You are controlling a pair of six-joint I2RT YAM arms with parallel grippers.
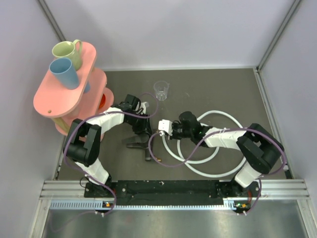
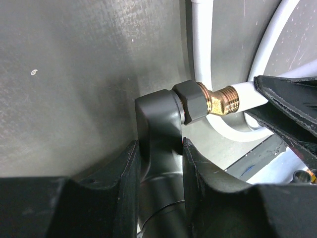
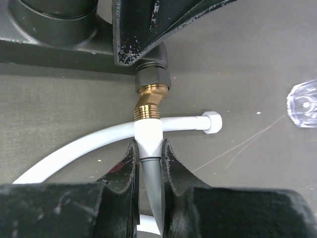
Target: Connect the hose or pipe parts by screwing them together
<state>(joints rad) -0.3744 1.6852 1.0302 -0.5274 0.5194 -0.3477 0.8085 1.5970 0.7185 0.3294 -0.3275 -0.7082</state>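
We see the left tool [image 2: 159, 152] pinching the upright stem of the black fitting [image 2: 157, 116], one finger [image 2: 124, 173] pressed against each side of it. The fitting sits near the middle of the desk [image 1: 223, 84], between the two arms, and its dark body lies low over the surface in the overhead view.

From the fitting's side arm a black nut leads to a brass tip [image 2: 218, 101], which points towards the right arm. The right tool [image 3: 148, 152] is closed on the end of the white hose [image 1: 218, 115], gripping its pale grey sleeve just behind the white connector [image 3: 148, 133].

That connector touches the end of the brass tip [image 3: 148, 105], which looks slightly angled against it. We cannot tell whether any thread has caught.

The rest of the hose lies in wide loops on the desk in front of the right arm. Its other end, with a small white nut [image 3: 212, 122], rests flat just beside the right tool.

A clear cup [image 1: 161, 90] stands farther back on the desk, apart from both arms. At the back left is a pink rack [image 1: 54, 99] carrying a green mug [image 1: 67, 51] and a blue mug [image 1: 64, 73]. Purple cables [image 1: 163, 162] trail from both arms across the desk.
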